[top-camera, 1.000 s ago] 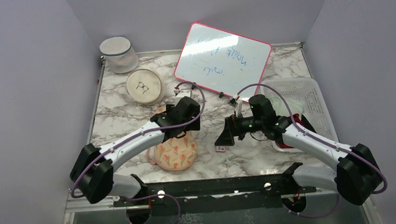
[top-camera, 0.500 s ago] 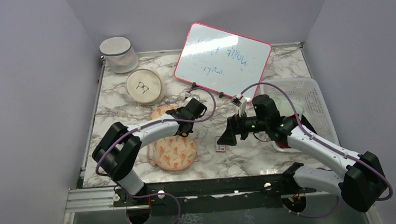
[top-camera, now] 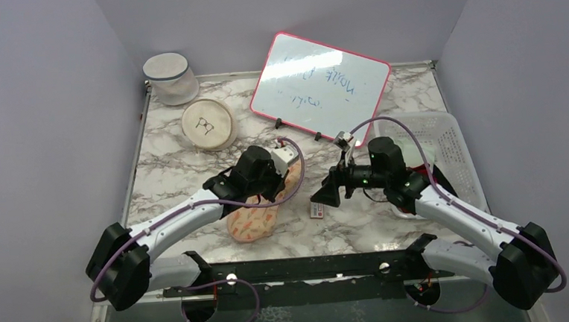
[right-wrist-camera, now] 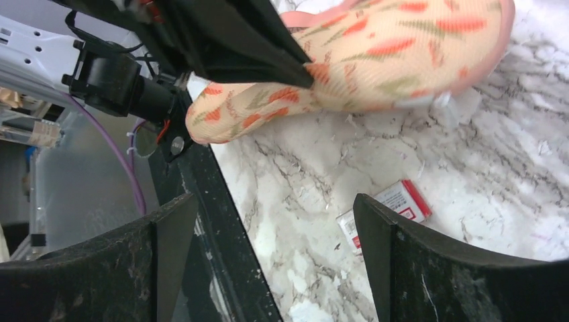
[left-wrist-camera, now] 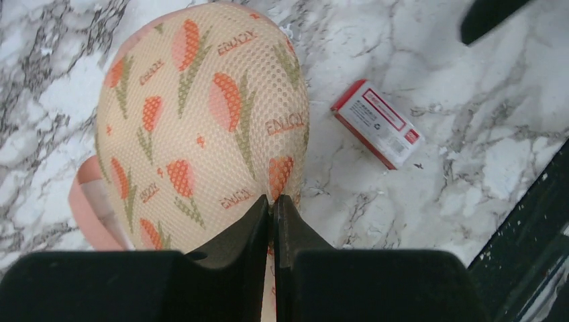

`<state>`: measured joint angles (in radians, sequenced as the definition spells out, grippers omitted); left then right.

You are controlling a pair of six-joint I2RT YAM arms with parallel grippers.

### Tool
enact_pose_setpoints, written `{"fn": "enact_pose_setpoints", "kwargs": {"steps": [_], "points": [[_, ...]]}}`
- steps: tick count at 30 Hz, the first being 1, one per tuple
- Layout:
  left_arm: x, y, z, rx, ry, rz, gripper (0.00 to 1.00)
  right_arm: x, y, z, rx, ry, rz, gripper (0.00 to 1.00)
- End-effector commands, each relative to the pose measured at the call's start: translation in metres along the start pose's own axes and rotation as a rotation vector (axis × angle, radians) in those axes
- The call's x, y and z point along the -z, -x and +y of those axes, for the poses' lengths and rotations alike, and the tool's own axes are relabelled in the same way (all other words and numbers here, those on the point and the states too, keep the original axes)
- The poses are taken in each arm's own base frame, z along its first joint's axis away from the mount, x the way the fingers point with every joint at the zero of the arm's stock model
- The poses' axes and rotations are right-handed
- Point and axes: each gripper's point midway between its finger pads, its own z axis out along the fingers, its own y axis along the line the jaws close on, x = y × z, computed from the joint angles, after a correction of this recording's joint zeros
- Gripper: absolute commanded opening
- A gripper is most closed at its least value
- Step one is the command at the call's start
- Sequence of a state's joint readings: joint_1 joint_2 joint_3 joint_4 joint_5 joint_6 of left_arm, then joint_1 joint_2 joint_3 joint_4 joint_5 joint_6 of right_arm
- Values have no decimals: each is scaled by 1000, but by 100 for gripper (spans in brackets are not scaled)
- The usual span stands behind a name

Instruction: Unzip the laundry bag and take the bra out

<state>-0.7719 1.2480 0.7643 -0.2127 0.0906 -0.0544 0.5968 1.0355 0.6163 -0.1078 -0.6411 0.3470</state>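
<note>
Laundry bag printed ENJOY, left pincer clamped on bag, right pincer agape

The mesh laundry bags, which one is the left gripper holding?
The flat pouch with the peach tulip print, pinched in the shut left gripper. The round disc and the dark-banded cylinder sit apart, far left corner.

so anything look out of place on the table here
A small red-and-white box lies loose and askew on the marble table beside the laundry bag, unrelated to the job. The whiteboard at the back sits tilted.
</note>
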Motion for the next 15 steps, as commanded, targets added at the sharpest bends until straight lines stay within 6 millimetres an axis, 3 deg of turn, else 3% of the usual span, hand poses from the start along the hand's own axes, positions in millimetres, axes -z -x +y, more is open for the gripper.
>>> {"fn": "enact_pose_setpoints", "kwargs": {"steps": [1, 5, 11, 15], "points": [[13, 16, -24, -190, -164, -115, 0, -4, 25, 10, 104, 61, -143, 85], [17, 6, -26, -237, -185, -97, 0, -8, 29, 6, 98, 58, -197, 85], [20, -4, -21, -254, -160, -97, 0, -15, 19, -21, 189, -20, -216, 84], [24, -2, -21, -257, -154, -121, 0, -16, 18, -34, 280, -55, -302, 74]]}}
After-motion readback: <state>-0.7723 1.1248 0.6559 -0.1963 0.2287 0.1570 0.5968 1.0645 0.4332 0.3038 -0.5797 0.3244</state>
